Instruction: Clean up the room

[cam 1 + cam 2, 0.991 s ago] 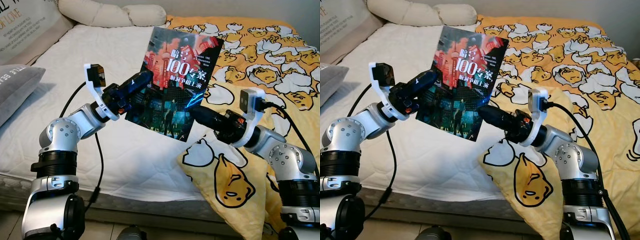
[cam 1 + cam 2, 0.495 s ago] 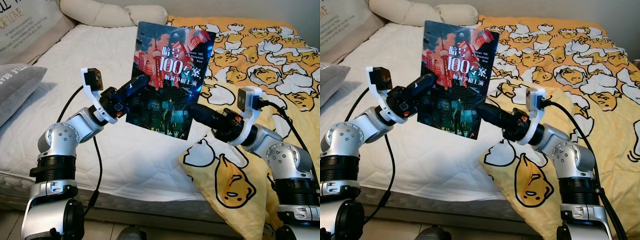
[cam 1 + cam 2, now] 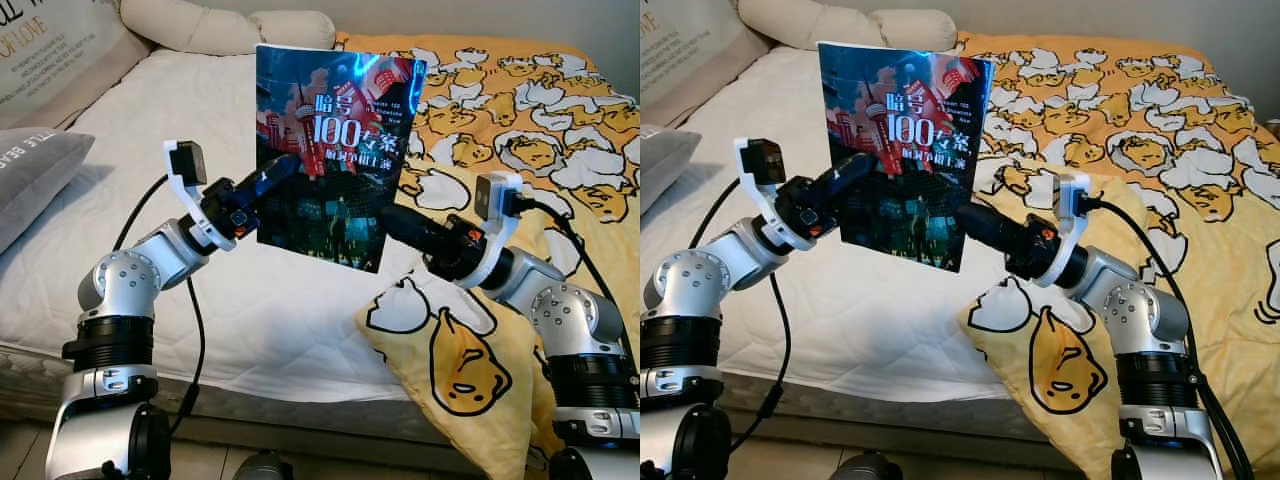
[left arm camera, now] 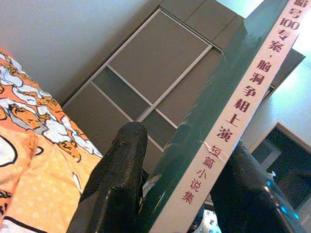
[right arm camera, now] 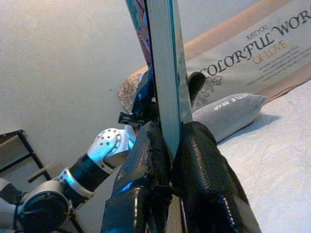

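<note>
A paperback book [image 3: 332, 150] with a dark city-scene cover and white Chinese title stands nearly upright in the air above the bed. My left gripper [image 3: 278, 172] is shut on its spine edge, the white spine with red characters [image 4: 228, 126] showing between the two black fingers [image 4: 116, 179]. My right gripper [image 3: 392, 216] is shut on the opposite edge, its fingers [image 5: 199, 165] pinching the page block [image 5: 163, 77].
Below lies a bed with a white quilted sheet [image 3: 180, 130] on the left and a yellow egg-print blanket [image 3: 520, 130] on the right. Cream pillows [image 3: 220, 25] line the headboard, with a grey cushion [image 3: 35, 175] at left. A shelving unit [image 4: 146, 82] stands across the room.
The book has been turned from tilted to nearly upright, both grippers still holding it. The left gripper barely moved.
</note>
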Controlling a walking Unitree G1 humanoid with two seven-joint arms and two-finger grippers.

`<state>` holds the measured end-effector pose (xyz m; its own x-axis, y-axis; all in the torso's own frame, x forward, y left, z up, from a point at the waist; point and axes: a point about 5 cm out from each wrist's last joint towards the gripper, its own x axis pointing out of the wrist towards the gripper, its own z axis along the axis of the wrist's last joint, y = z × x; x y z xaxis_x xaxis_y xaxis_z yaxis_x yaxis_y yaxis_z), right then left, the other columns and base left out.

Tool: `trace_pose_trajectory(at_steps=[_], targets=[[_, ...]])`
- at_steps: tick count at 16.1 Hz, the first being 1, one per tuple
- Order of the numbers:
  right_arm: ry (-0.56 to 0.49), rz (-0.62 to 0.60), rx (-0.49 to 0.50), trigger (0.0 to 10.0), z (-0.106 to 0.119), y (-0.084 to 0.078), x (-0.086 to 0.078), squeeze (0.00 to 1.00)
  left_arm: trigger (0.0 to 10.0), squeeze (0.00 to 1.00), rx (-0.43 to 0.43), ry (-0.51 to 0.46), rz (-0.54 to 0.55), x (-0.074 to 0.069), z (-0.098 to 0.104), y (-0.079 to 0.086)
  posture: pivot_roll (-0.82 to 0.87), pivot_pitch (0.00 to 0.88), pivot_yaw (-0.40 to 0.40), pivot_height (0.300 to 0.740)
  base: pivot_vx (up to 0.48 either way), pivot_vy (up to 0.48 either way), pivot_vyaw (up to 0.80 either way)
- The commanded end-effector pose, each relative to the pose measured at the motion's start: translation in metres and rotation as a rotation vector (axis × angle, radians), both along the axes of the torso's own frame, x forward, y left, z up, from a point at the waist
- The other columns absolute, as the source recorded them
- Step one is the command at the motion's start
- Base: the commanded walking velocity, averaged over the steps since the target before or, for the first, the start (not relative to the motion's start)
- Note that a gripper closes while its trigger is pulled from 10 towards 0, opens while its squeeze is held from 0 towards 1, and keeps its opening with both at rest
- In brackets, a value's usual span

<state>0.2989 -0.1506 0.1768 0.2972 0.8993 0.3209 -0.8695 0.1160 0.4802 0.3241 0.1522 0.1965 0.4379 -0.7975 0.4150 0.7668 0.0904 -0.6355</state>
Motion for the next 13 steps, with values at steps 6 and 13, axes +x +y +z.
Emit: trace_pose_trajectory(at_steps=[6,13], targets=[[-0.031,-0.085,-0.012,10.0,0.01,0.001,0.005,1.0,0.0,0.0,0.057,-0.052,0.103,-0.002,0.006,-0.006,0.07,0.0,0.032,0.74,0.0,0.0,0.0],[0.02,-0.567,-0.107,10.0,-0.005,-0.052,-0.01,0.03,0.0,0.0,0.338,-0.08,0.35,-0.01,-0.003,0.002,0.05,0.0,0.05,0.74,0.0,0.0,0.0]])
